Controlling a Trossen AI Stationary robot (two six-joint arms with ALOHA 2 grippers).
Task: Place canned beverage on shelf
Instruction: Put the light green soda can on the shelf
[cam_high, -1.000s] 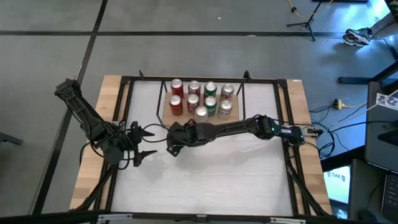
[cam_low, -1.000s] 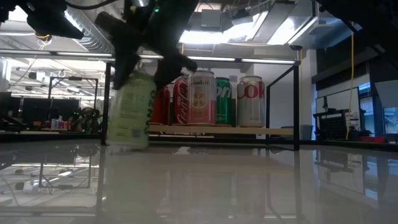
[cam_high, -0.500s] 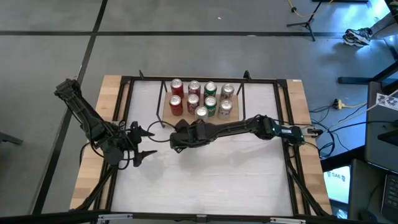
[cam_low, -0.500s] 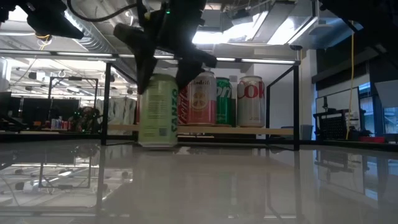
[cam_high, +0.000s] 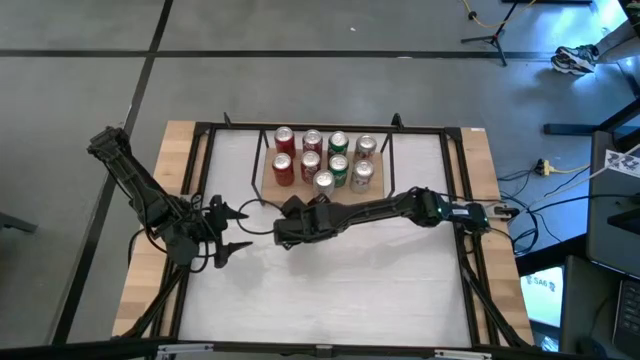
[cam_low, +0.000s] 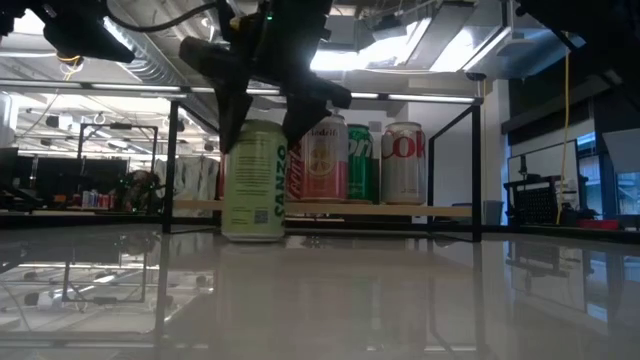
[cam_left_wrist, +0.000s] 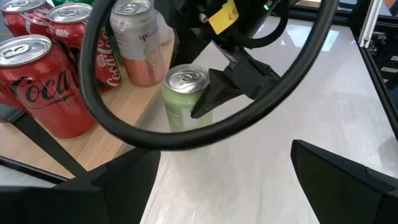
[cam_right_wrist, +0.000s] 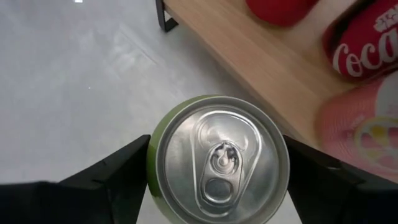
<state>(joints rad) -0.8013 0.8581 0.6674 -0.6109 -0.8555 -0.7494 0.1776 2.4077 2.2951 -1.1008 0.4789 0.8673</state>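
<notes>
Right hand (cam_low: 265, 110) grips the green can (cam_low: 253, 181) upright before the shelf (cam_high: 270, 186) holding nine cans.

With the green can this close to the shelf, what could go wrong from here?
The right gripper straddles the light-green aluminium can, which stands on the white table just short of the low wooden shelf. Pushed forward without enough lift, it may catch the board's edge and tip. The pink can and red cola cans crowd the front row, so it may knock them. The left gripper waits aside.
</notes>
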